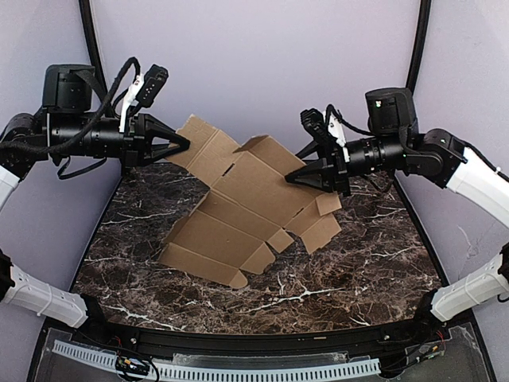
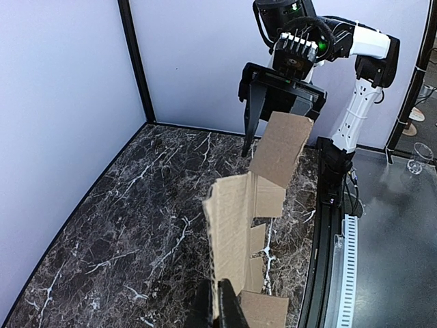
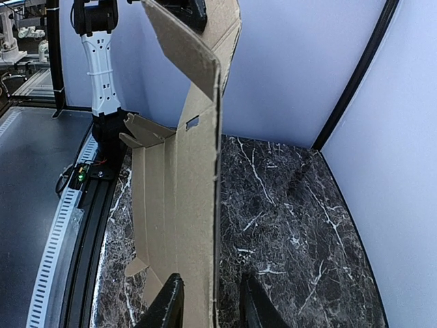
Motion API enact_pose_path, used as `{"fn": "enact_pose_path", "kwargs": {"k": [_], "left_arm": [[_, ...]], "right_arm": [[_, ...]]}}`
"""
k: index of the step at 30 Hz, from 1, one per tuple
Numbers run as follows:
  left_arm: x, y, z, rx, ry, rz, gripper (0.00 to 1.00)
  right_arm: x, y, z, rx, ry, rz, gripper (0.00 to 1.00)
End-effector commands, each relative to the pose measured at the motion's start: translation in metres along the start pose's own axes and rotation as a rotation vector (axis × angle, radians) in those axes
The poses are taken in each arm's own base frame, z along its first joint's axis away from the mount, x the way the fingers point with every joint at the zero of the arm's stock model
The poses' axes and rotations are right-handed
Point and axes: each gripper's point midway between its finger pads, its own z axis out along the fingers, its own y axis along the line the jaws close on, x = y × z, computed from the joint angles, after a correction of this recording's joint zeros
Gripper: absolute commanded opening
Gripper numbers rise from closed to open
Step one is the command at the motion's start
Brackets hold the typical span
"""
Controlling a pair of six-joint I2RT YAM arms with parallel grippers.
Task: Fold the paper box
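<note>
The paper box (image 1: pixel 238 199) is a brown die-cut cardboard sheet with flaps, held up at a slant between both arms, its lower edge hanging above the marble. My left gripper (image 1: pixel 184 145) is shut on the sheet's upper left flap. In the left wrist view its fingertips (image 2: pixel 218 311) pinch the edge of the paper box (image 2: pixel 235 225). My right gripper (image 1: pixel 293 177) sits at the sheet's right side. In the right wrist view, my right gripper (image 3: pixel 212 307) straddles the upright edge of the paper box (image 3: pixel 177 191), fingers apart, with a gap beside the right finger.
The dark marble tabletop (image 1: pixel 358 263) is enclosed by pale walls with black corner posts (image 1: pixel 87 36). A black rail (image 1: pixel 262 338) runs along the near edge, with a perforated white strip (image 1: pixel 262 372) in front of it. A clear glass (image 2: pixel 418 156) stands off the table.
</note>
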Motion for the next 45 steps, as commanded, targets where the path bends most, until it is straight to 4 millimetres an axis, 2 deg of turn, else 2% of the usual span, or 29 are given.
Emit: {"fn": "enact_pose_path", "kwargs": {"k": [1, 17, 20, 24, 29, 30, 31, 32, 33, 35, 37, 41, 45], "left_arm": [[0.002, 0.001, 0.0, -0.007, 0.0, 0.011, 0.01], [0.008, 0.002, 0.006, -0.004, 0.019, 0.003, 0.01], [0.008, 0.002, 0.005, -0.009, 0.015, 0.002, 0.01], [0.005, 0.001, 0.003, -0.006, 0.002, 0.005, 0.01], [0.007, 0.004, 0.002, -0.023, 0.007, -0.002, 0.01], [0.008, 0.004, 0.002, -0.028, 0.006, -0.004, 0.03], [0.008, 0.005, 0.0, -0.039, 0.003, -0.002, 0.11], [0.009, 0.006, -0.001, -0.044, 0.001, -0.003, 0.25], [0.01, 0.007, -0.003, -0.055, -0.004, -0.003, 0.31], [0.013, 0.01, -0.005, -0.084, -0.006, -0.01, 0.54], [0.019, 0.015, -0.008, -0.124, 0.0, -0.017, 0.65], [0.028, 0.027, -0.015, -0.21, 0.006, -0.035, 0.77], [0.022, 0.04, -0.032, -0.313, -0.027, -0.033, 0.87]], "right_arm": [[-0.009, 0.001, -0.005, 0.015, -0.001, -0.018, 0.28], [-0.011, 0.004, -0.007, 0.032, 0.028, -0.015, 0.21], [-0.009, 0.005, -0.005, 0.028, 0.035, -0.01, 0.16], [-0.005, 0.004, -0.001, 0.03, 0.056, -0.006, 0.0], [-0.006, -0.001, 0.0, 0.06, 0.068, -0.005, 0.0], [-0.006, -0.004, -0.001, 0.075, 0.073, -0.005, 0.0], [-0.006, -0.007, 0.0, 0.088, 0.081, -0.001, 0.0], [-0.005, -0.009, 0.0, 0.094, 0.091, 0.002, 0.0], [-0.004, -0.01, 0.0, 0.094, 0.106, 0.005, 0.0], [0.002, -0.014, 0.004, 0.095, 0.153, 0.021, 0.0], [0.01, -0.017, 0.008, 0.095, 0.211, 0.042, 0.0], [0.029, -0.023, 0.016, 0.089, 0.323, 0.107, 0.0], [0.05, -0.021, 0.025, 0.03, 0.419, 0.192, 0.0]]}}
